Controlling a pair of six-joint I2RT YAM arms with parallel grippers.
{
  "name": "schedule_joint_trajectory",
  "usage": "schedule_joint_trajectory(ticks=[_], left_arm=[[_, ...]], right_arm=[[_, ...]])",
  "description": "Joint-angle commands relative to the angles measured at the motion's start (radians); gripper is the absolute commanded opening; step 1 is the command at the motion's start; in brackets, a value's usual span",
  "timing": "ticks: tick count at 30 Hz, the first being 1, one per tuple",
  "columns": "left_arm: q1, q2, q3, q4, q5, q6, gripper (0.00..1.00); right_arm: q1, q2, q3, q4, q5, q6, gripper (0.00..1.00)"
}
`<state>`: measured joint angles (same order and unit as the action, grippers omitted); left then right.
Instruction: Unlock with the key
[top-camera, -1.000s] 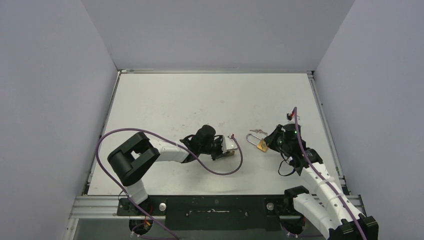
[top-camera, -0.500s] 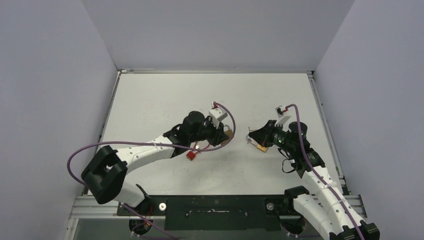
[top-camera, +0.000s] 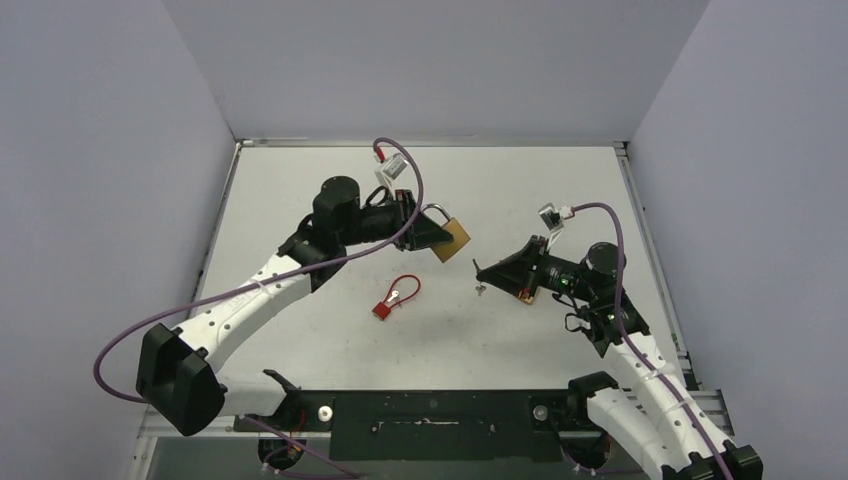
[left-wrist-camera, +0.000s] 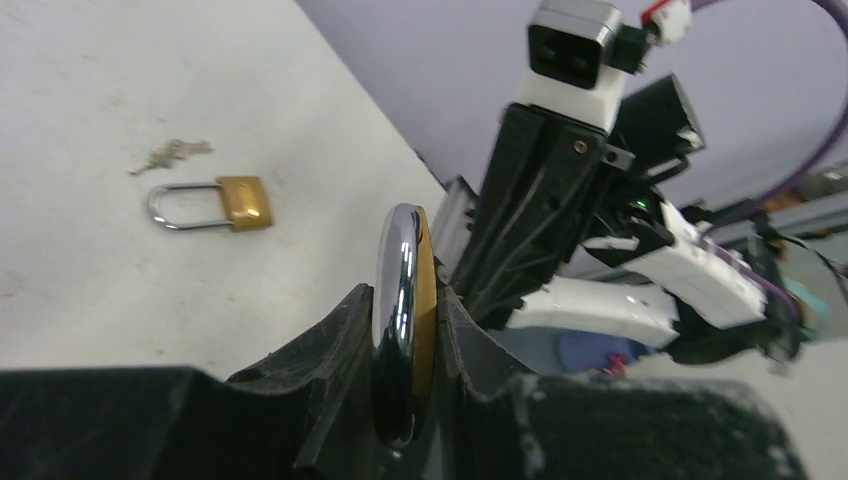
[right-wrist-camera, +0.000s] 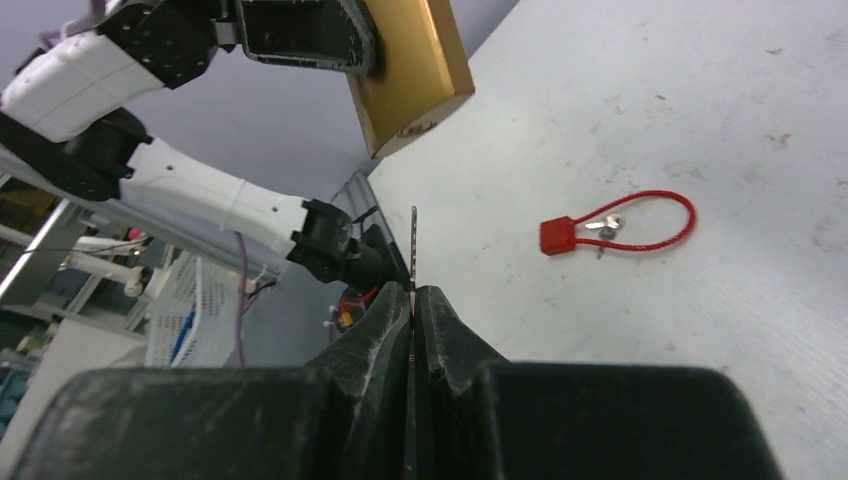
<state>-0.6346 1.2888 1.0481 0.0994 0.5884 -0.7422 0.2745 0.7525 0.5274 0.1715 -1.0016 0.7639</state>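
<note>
Up close, brass padlock (right-wrist-camera: 410, 70) w/ chrome shackle (left-wrist-camera: 398, 300), key (right-wrist-camera: 413, 245) thin, edge-on

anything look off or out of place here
Nothing damaged or spilled. The left gripper holds the padlock in the air, tilted; the right gripper pinches the key, not yet inserted. A red cable lock and a second, smaller padlock lie loose on the table.

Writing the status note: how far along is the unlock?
Done: left gripper holds the padlock off the table; right gripper pinches the key. In hand: key points toward the padlock, with a gap between them. Left: insert and turn.
</note>
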Motion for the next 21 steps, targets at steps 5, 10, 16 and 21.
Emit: schedule_joint_trajectory(ticks=[5,10,16,21], left_arm=[[-0.003,-0.010,0.194,0.017,0.344,-0.220,0.00],[0.005,0.008,0.241,-0.014,0.388,-0.231,0.00],[0.009,0.021,0.227,-0.008,0.406,-0.247,0.00],[0.018,0.019,0.219,-0.031,0.413,-0.227,0.00]], right_arm=[[0.116,0.050,0.132,0.117,-0.039,0.142,0.00],[0.158,0.061,0.150,0.150,-0.050,0.146,0.00],[0.160,0.040,0.173,0.146,-0.090,0.125,0.00],[0.166,0.028,0.204,0.093,-0.107,0.080,0.00]])
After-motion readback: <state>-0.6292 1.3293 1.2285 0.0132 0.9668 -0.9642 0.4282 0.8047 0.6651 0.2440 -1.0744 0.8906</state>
